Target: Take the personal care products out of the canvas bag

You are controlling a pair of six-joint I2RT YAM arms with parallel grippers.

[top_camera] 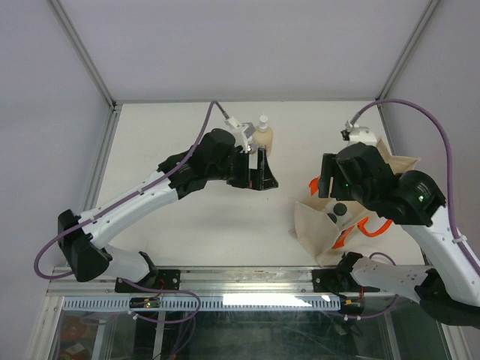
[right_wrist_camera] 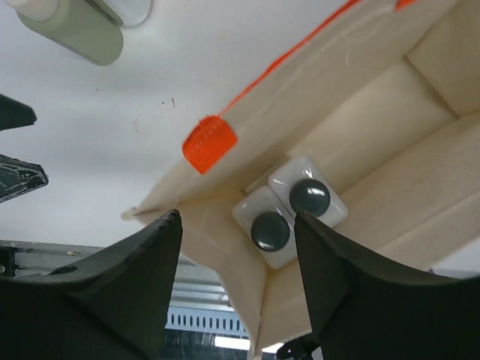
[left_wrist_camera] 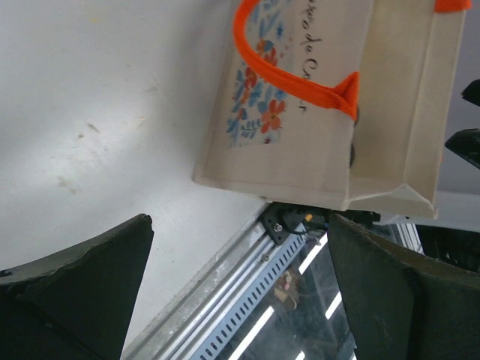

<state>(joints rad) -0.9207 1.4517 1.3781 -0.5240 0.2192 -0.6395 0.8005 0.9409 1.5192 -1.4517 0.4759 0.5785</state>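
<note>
The canvas bag (top_camera: 313, 225) lies at the near right with its mouth open and its orange handles (top_camera: 352, 229) hanging out. Two whitish square bottles with dark caps (right_wrist_camera: 270, 229) (right_wrist_camera: 309, 196) stand side by side inside it. My right gripper (right_wrist_camera: 238, 225) hovers open over the nearer bottle and the bag's wall, touching nothing. A cream pump bottle (top_camera: 264, 133) stands at the far middle of the table. My left gripper (top_camera: 259, 174) is open and empty just in front of it.
The left wrist view looks along the table at the bag's printed side (left_wrist_camera: 300, 112) and the metal rail (left_wrist_camera: 247, 300) at the near edge. White walls enclose the table on three sides.
</note>
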